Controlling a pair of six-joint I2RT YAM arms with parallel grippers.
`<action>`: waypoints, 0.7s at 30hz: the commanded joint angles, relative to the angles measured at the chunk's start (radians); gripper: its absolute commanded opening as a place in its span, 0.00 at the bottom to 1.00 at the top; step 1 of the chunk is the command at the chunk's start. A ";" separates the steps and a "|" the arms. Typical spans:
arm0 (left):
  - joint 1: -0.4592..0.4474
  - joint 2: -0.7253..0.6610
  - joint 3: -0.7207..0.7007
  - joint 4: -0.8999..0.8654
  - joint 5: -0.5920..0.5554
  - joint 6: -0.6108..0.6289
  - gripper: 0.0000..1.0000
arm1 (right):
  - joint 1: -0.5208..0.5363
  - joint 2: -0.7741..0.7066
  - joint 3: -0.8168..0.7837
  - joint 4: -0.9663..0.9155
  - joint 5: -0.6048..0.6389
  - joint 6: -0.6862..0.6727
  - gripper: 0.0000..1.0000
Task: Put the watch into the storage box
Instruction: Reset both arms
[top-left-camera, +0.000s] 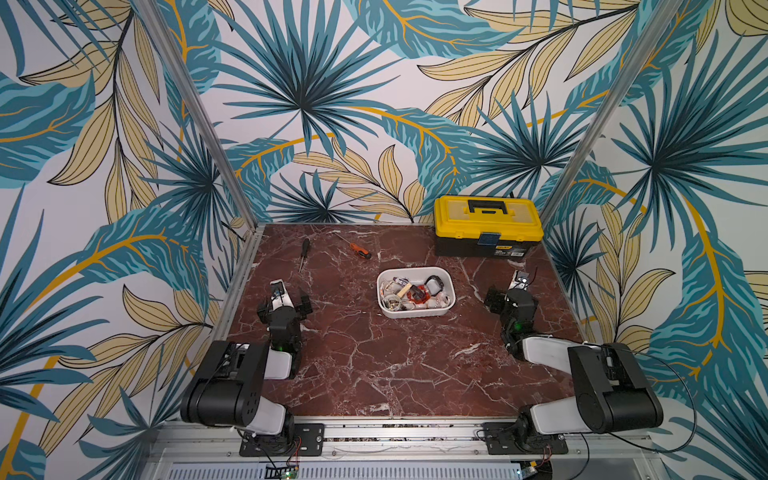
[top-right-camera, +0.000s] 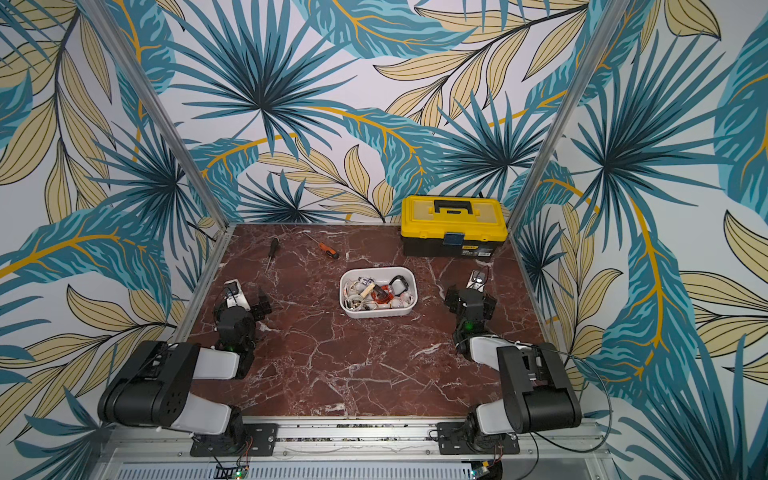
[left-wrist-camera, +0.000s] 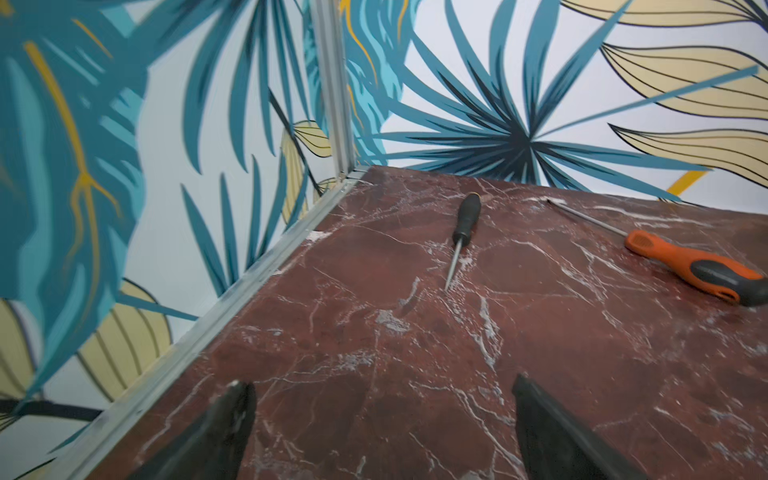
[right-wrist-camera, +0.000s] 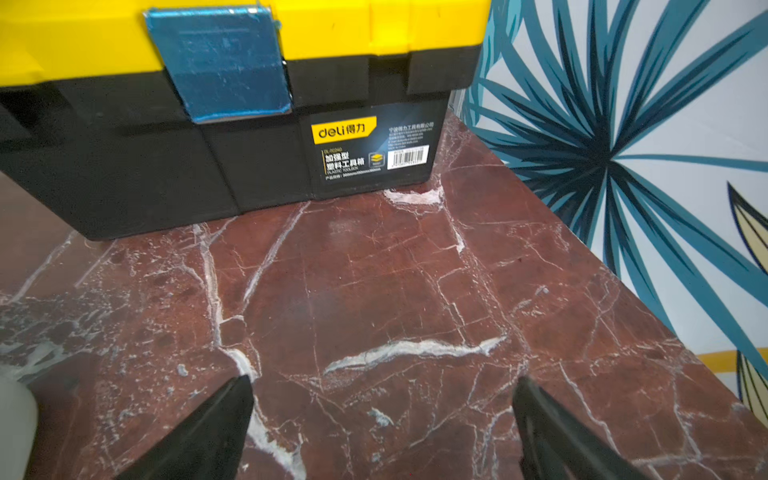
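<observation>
The storage box (top-left-camera: 415, 313) is a white lidless tub at the middle of the marble table, seen in both top views (top-right-camera: 376, 313). Several small items lie in it. Among them, at its far right end, is a black-banded watch (top-left-camera: 433, 284) with a pale face (top-right-camera: 398, 284). My left gripper (left-wrist-camera: 381, 380) hovers near the table's left edge, well left of the box, open and empty. My right gripper (right-wrist-camera: 383, 377) sits near the right edge, right of the box, open with only bare marble between its fingers.
A yellow-lidded black toolbox (top-left-camera: 486, 224) stands shut at the far right, straight ahead of the right gripper (right-wrist-camera: 208, 145). A black screwdriver (left-wrist-camera: 465, 220) and an orange one (left-wrist-camera: 690, 266) lie at the far left. Patterned walls close three sides.
</observation>
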 joint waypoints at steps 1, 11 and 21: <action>0.009 0.058 -0.017 0.198 0.114 0.041 1.00 | -0.003 0.085 -0.059 0.276 -0.052 -0.060 1.00; 0.023 0.049 0.123 -0.063 0.111 0.025 1.00 | -0.002 0.044 -0.033 0.151 -0.045 -0.030 1.00; 0.024 0.050 0.123 -0.063 0.113 0.025 1.00 | -0.003 0.043 -0.034 0.153 -0.044 -0.031 1.00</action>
